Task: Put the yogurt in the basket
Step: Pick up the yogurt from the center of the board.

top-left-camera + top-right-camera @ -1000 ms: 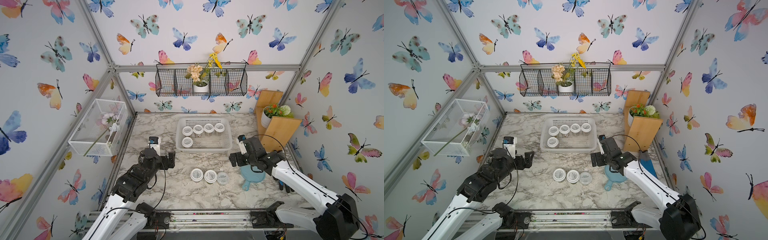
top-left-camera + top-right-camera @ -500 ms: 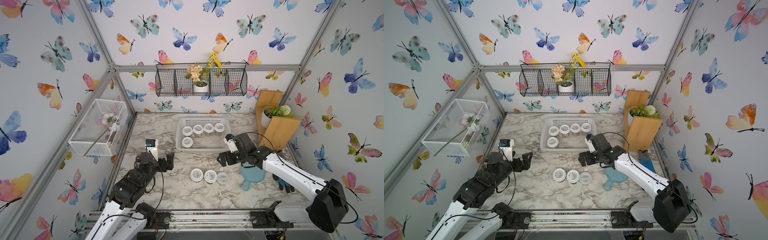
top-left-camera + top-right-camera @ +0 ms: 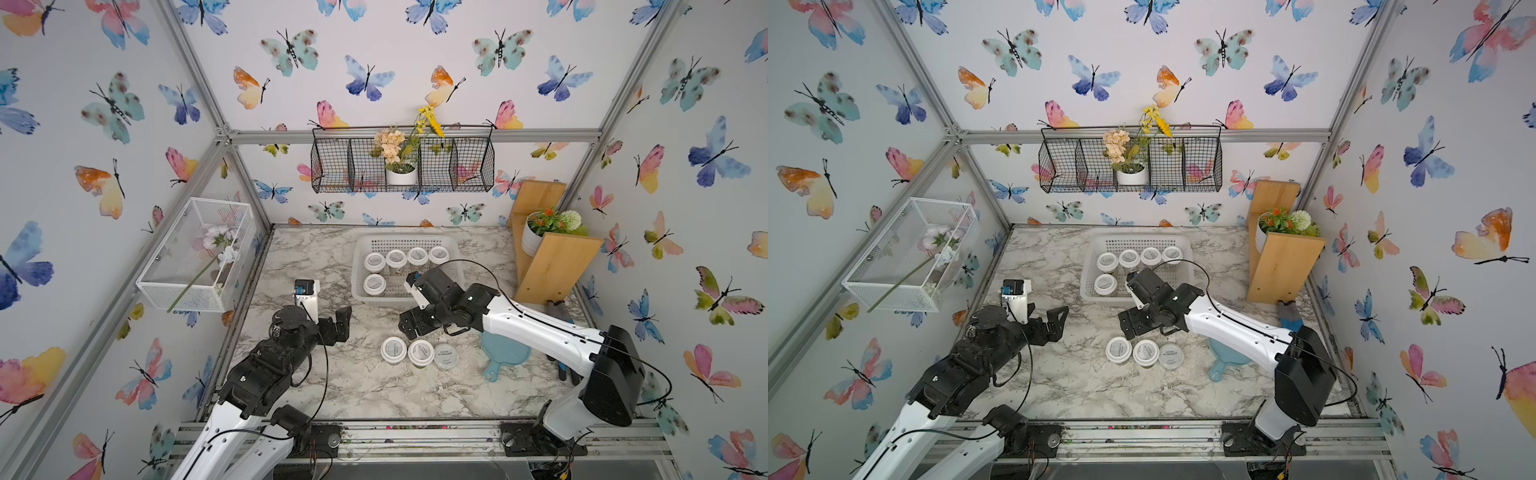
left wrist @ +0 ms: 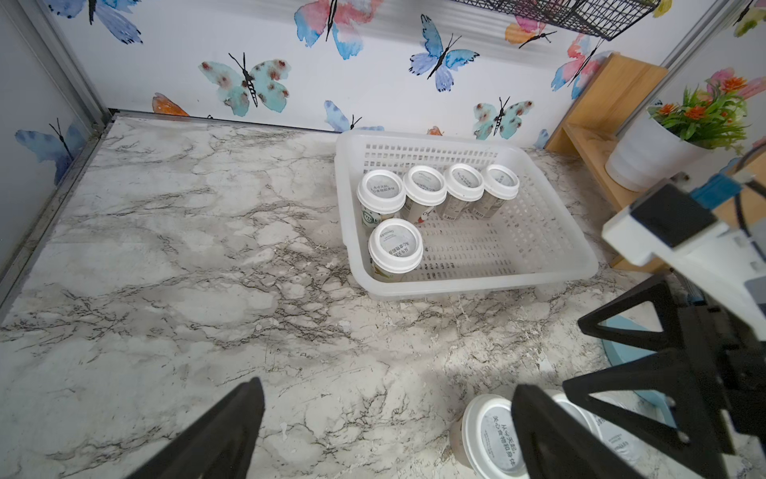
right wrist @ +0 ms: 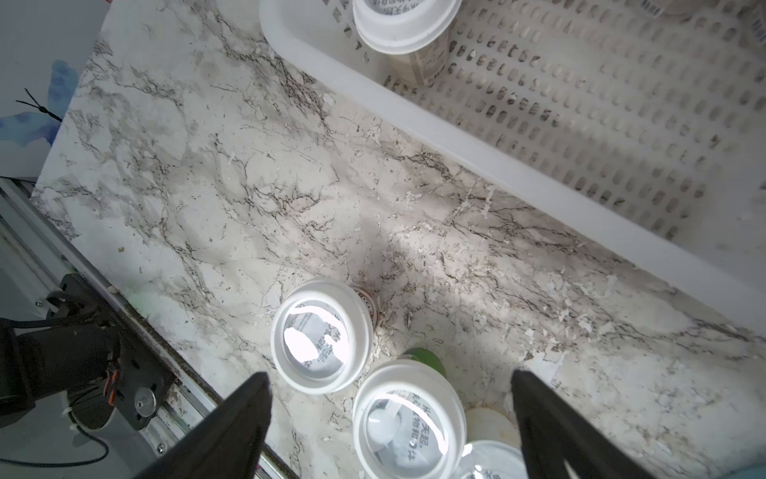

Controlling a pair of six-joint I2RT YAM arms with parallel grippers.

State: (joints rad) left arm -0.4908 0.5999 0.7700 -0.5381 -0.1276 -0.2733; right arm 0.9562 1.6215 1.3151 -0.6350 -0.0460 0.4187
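The white perforated basket (image 3: 399, 243) (image 3: 1138, 241) (image 4: 476, 286) stands at the back middle of the marble table. Several yogurt jars stand in it, a row at the back (image 3: 417, 255) and one in front at the left (image 3: 374, 284). Three more yogurt jars (image 3: 393, 350) (image 3: 420, 353) (image 3: 446, 356) stand in a row near the front; the rightmost lid is flatter and paler. My right gripper (image 3: 409, 328) (image 5: 389, 375) hovers open just behind this row, with the middle jar (image 5: 408, 419) showing between its fingers. My left gripper (image 3: 337, 326) (image 4: 387, 387) is open and empty, to the left.
A blue paddle-shaped board (image 3: 505, 353) lies right of the three jars, under my right arm. A wooden shelf with a potted plant (image 3: 552, 266) stands at the back right. A white wire-mesh box (image 3: 195, 253) hangs on the left wall, a black wire basket (image 3: 403, 166) on the back wall.
My right arm has swung from beside the basket's right end leftward and forward, to just behind the three jars on the table. The left arm has barely moved.
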